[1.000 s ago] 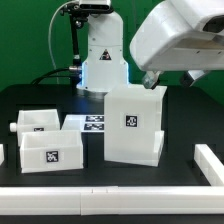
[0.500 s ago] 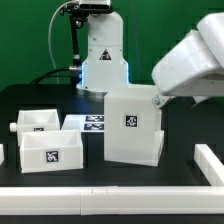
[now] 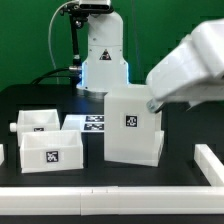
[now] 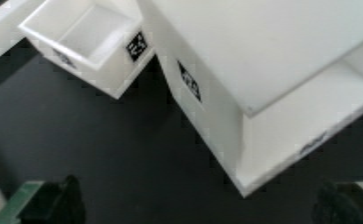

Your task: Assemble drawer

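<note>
The large white casing stands upright mid-table with a tag on its front. Two white trays lie at the exterior view's left: one further back with a knob on its side, one nearer with a tag. My gripper hangs at the casing's upper right edge, mostly hidden by the arm's white body. In the wrist view the gripper is open and empty, with dark fingers far apart. A corner of the casing reaches down between them, and a tray lies beyond.
The marker board lies flat between the trays and the casing. A white rail runs along the front edge and another along the right. The robot base stands behind.
The arm has come down from the upper right toward the casing's top right edge, then shifted slightly left. The casing and trays have not moved.
</note>
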Robot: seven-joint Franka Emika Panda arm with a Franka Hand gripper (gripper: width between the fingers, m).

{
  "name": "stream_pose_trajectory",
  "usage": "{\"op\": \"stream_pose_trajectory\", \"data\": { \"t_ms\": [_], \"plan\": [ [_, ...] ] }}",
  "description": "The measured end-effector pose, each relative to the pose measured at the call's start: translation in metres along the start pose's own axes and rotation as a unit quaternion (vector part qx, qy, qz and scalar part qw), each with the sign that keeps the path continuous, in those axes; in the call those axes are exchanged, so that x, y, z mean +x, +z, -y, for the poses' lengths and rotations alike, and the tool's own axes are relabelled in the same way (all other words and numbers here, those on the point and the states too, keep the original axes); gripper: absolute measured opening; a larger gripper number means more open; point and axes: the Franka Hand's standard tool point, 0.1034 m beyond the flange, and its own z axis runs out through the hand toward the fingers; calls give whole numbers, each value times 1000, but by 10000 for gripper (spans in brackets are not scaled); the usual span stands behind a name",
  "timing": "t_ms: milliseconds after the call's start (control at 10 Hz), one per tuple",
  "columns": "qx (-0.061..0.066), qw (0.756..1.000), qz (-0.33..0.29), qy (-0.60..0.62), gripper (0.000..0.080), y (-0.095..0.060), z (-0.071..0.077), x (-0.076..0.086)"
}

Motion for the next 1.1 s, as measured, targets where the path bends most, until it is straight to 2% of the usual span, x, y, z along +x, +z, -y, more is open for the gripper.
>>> {"op": "stream_pose_trajectory", "data": {
  "t_ms": [200, 500, 800, 900, 1100],
  "plan": [
    [-14, 999, -13, 28, 649, -3, 7, 12],
    [-14, 1000, -8, 6, 649, 1, 4, 10],
    [-8, 989, 16, -144, 649, 15, 0, 8],
    [-3, 983, 27, -179, 649, 19, 2, 8],
    [-2, 983, 29, -180, 649, 21, 3, 9]
  ]
}}
